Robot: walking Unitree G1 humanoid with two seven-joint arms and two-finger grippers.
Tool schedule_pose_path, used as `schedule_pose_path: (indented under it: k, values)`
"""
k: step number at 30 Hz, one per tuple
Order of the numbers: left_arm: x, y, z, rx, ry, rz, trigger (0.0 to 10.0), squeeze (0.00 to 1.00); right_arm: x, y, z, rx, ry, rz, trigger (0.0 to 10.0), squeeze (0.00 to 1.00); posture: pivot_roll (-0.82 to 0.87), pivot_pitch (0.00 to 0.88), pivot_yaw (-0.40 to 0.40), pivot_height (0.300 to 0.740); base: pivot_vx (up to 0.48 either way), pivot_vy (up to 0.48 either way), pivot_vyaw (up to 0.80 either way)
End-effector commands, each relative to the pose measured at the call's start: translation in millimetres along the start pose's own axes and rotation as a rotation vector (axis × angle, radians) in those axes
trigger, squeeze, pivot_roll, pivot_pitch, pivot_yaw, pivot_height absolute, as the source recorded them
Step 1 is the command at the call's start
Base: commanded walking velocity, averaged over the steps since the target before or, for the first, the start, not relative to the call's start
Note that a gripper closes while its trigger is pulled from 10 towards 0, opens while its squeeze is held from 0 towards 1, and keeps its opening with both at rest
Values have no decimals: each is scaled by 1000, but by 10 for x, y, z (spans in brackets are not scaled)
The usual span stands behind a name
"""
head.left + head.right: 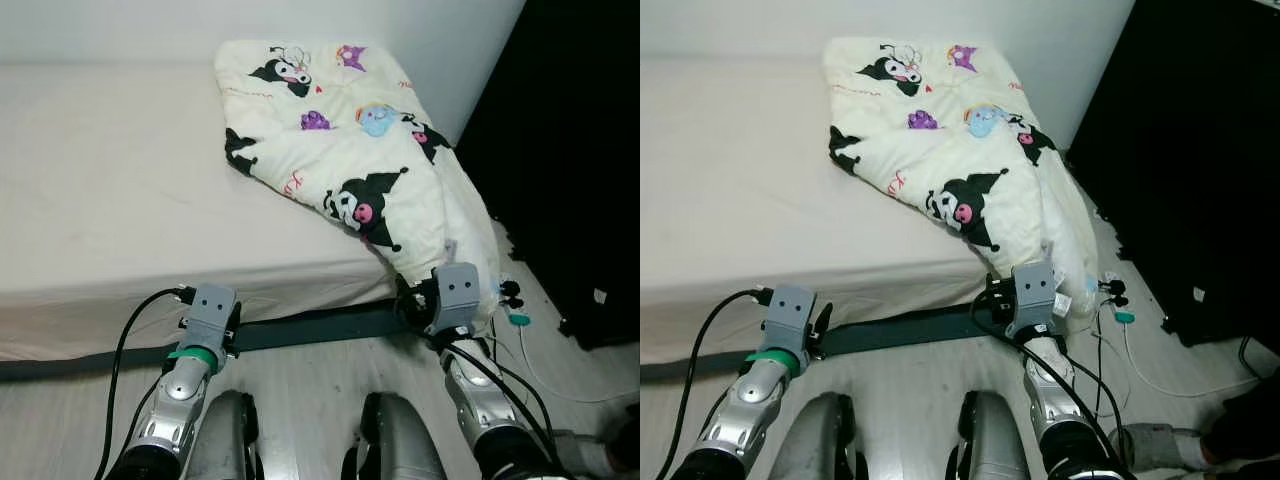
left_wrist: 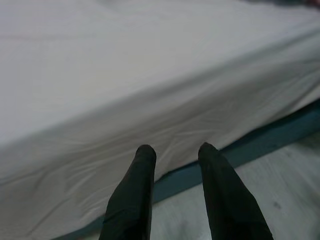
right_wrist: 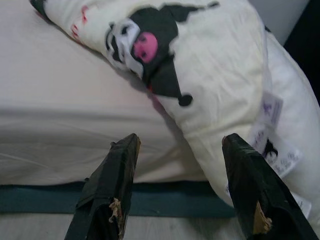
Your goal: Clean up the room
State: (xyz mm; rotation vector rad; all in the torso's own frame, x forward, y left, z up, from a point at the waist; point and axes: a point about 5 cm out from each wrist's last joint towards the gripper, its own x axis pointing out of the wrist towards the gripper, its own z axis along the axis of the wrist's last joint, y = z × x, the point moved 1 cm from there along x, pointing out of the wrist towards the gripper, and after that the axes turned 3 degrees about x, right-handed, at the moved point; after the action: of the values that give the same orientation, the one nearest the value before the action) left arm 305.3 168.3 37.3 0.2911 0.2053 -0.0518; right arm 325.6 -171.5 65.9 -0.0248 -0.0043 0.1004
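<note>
You won't find any text you can actually read here. The blanket (image 1: 350, 150) carries short red script beside its cartoon figures, too small and blurred to make out. A white care tag (image 3: 272, 107) sewn to its hanging edge shows purple print, and a second tag (image 3: 282, 157) below shows dark print, both illegible.

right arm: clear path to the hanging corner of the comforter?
Probably yes. The right gripper is open, aimed at the cartoon-print comforter where it droops over the bed edge; nothing sits between them.

blanket (image 1: 400, 180) tag (image 3: 272, 107) print unreadable.
</note>
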Motion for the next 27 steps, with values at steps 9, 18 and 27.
schedule_pose_path:
  k: [9, 18, 27]
  values:
    - [-27, -33, -55, 11, 23, -14, 10000, 0, -31, -8, -39, -2, 11, -3, 10000, 0, 29, 62, -10, 530, 0, 0, 0]
    - [-27, -33, -54, 11, 24, -14, 10000, 0, -31, -8, -39, -2, 11, -3, 10000, 0, 29, 62, -10, 495, 0, 0, 0]
    - [-27, -33, -54, 11, 24, -14, 10000, 0, -31, -8, -39, -2, 11, -3, 10000, 0, 29, 62, -10, 460, 0, 0, 0]
